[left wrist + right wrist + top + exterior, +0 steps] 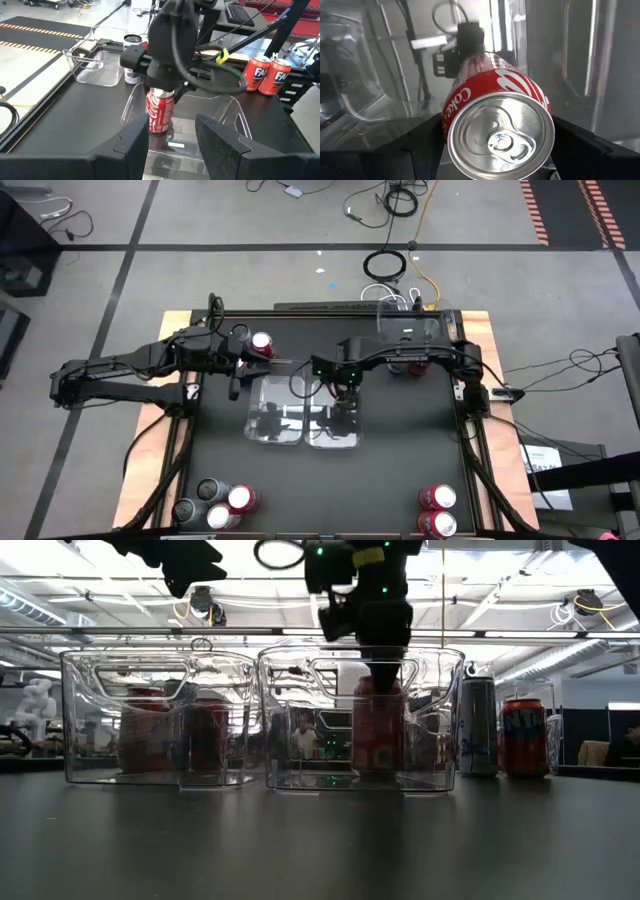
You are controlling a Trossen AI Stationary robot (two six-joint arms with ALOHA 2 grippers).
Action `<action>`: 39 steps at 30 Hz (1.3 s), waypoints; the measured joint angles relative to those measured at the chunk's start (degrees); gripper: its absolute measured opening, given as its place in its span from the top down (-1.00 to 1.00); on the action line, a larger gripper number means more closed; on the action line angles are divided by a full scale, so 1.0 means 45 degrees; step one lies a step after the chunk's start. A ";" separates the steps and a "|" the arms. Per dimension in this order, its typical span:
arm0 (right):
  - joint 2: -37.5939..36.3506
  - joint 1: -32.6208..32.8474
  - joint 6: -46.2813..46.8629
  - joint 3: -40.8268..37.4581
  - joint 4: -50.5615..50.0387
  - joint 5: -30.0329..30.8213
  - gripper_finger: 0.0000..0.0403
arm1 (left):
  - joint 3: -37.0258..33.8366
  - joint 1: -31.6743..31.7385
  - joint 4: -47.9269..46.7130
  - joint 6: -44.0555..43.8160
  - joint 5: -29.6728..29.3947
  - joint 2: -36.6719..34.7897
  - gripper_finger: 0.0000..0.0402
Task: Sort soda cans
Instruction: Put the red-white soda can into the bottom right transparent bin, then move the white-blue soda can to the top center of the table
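My right gripper [345, 395] reaches down into the right one of two clear trays [352, 442] at the table's middle, shut on a red soda can [160, 112]. The can's silver top [501, 135] fills the right wrist view. The can stands low inside the tray [440, 780]; whether its base touches the tray floor I cannot tell. My left gripper [172, 125] hovers open and level above the table, just left of the left tray [252, 410], with nothing between its fingers. Another red can [262, 345] stands beside the left arm. My right gripper pinches the red can between its two fingers, one on each side of the can's wall just under the top rim [449, 125]. The fingers [422, 145] come from above and point down. The can hangs upright below them, inside the right tray.
A third clear tray [410, 330] sits at the far right with a dark can [131, 57] next to it. Several cans [215, 505] stand at the near left corner, and two red ones [437, 510] at the near right. A silver can [478, 725] and an orange can [523, 735] stand right of the trays.
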 joint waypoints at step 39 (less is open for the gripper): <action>-0.1087 -0.0531 0.1252 0.1559 -0.0961 0.0031 -0.69 | -0.0002 -0.0005 -0.0005 -0.0651 0.0000 0.0000 0.16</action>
